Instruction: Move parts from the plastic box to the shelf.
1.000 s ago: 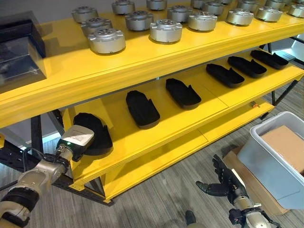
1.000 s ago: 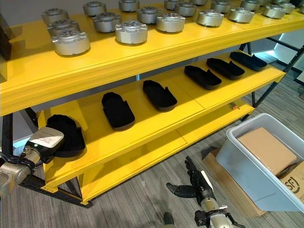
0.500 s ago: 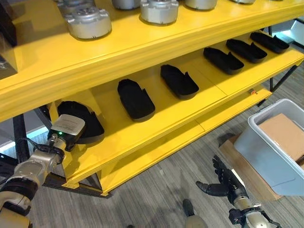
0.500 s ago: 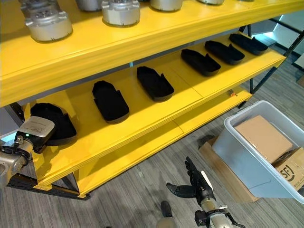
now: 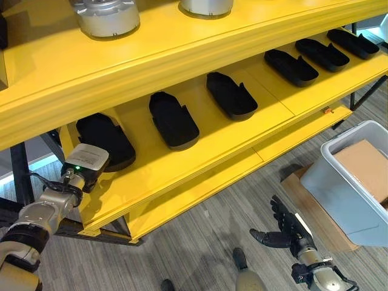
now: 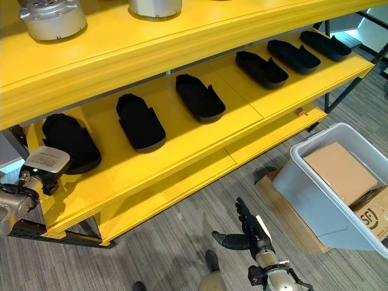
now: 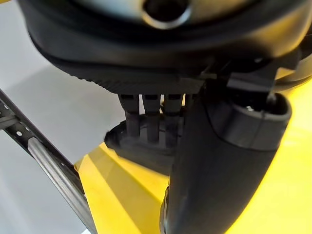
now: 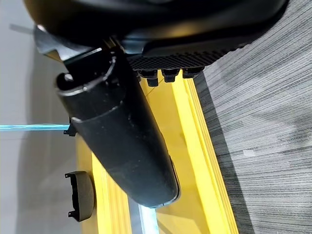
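Observation:
Several black shoe-shaped parts lie in a row on the yellow shelf's middle level [image 5: 200, 151]. The leftmost black part [image 5: 106, 140] rests flat at the shelf's left end. My left hand [image 5: 85, 160] is at the shelf's front edge just before this part. Its straight fingers [image 7: 146, 122] reach to the part's near rim [image 7: 141, 148] and hold nothing. My right hand [image 5: 285, 233] hangs low over the floor, open with fingers spread and empty. The grey plastic box [image 5: 330, 194] stands on the floor at the right.
A brown cardboard carton [image 5: 364, 167] lies inside the plastic box, which sits on flat cardboard [image 5: 303, 200]. Round silver metal parts [image 5: 106, 15] stand on the top shelf. A lower yellow shelf level [image 5: 200, 194] juts out above the grey floor. A dark shelf post [image 5: 21, 176] stands left.
The camera has tilted down, so the shelf sits higher in view. My left hand has drawn back slightly from the leftmost black part. The right hand is unchanged.

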Motion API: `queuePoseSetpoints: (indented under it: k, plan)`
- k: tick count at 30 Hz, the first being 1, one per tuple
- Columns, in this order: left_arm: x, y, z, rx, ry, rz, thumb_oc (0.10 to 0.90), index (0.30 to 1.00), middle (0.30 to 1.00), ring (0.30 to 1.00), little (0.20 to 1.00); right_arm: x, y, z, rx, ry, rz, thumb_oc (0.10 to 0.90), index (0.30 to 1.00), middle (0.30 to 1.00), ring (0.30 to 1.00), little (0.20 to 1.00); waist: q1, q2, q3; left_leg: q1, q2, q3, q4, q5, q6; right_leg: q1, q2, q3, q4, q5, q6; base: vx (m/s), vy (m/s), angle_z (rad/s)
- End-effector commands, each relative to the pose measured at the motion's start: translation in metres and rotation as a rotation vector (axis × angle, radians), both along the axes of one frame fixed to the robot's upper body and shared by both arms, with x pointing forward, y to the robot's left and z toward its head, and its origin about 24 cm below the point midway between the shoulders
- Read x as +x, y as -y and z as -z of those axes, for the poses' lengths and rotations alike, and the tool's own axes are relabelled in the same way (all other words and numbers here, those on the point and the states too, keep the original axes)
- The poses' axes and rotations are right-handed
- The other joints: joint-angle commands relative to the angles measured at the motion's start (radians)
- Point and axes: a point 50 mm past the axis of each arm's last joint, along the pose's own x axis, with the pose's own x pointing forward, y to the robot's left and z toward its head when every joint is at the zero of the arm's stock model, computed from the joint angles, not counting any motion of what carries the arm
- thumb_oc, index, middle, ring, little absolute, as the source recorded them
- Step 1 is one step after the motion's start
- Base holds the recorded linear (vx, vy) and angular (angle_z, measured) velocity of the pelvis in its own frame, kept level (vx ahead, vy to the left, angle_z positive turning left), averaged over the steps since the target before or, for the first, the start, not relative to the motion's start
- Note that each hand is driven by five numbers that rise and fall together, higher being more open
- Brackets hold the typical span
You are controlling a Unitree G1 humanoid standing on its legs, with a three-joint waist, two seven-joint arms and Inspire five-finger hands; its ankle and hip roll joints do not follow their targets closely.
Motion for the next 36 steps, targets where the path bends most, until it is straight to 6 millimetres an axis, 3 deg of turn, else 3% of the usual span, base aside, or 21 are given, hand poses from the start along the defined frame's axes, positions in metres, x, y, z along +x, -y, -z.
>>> queuePoseSetpoints:
  k: [1, 12, 23, 32, 36]
  plan:
    - [0.009, -0.024, -0.073, 0.055, 0.213, -0.068, 0.900, 1.000, 1.000, 1.000, 1.000, 0.025, 0.009, -0.049, -0.031, 0.257, -0.025, 0.900, 1.000, 1.000, 1.000, 1.000, 0.002, 0.013, -0.036, 0.077, 0.036, 0.040, 0.016, -0.055, 0.012, 0.068, -0.075, 0.006, 0.049, -0.086, 0.061, 0.00, 0.000, 0.00]
    - [-0.006, -0.037, -0.067, 0.084, 0.147, -0.099, 0.900, 1.000, 1.000, 1.000, 1.000, 0.023, 0.011, -0.047, -0.042, 0.245, -0.031, 0.900, 1.000, 1.000, 1.000, 1.000, 0.010, 0.019, -0.045, 0.094, 0.034, 0.043, 0.010, -0.059, 0.012, 0.082, -0.078, 0.003, 0.045, -0.084, 0.061, 0.00, 0.000, 0.00]
    - [-0.017, -0.043, -0.081, 0.095, 0.192, -0.101, 0.900, 1.000, 1.000, 1.000, 1.000, 0.022, 0.011, -0.046, -0.040, 0.240, -0.031, 0.900, 1.000, 1.000, 1.000, 1.000, 0.024, 0.020, -0.056, 0.104, 0.032, 0.041, 0.010, -0.062, 0.012, 0.100, -0.079, -0.009, 0.040, -0.085, 0.060, 0.00, 0.000, 0.00]
    - [-0.043, -0.042, -0.090, -0.041, 0.373, -0.097, 0.900, 1.000, 1.000, 1.000, 1.000, 0.019, 0.016, -0.042, -0.030, 0.230, 0.021, 0.900, 1.000, 1.000, 1.000, 1.000, 0.051, 0.013, -0.070, 0.110, 0.036, 0.031, 0.008, -0.062, 0.012, 0.118, -0.072, -0.018, 0.030, -0.088, 0.054, 0.00, 0.000, 0.00]
    - [-0.054, -0.024, -0.086, -0.206, 0.457, -0.044, 0.900, 1.000, 1.000, 1.000, 1.000, 0.018, 0.020, -0.042, -0.026, 0.219, 0.048, 0.900, 1.000, 1.000, 1.000, 1.000, 0.064, 0.004, -0.073, 0.110, 0.040, 0.026, 0.008, -0.063, 0.012, 0.124, -0.069, -0.024, 0.030, -0.092, 0.047, 0.00, 0.000, 0.00]
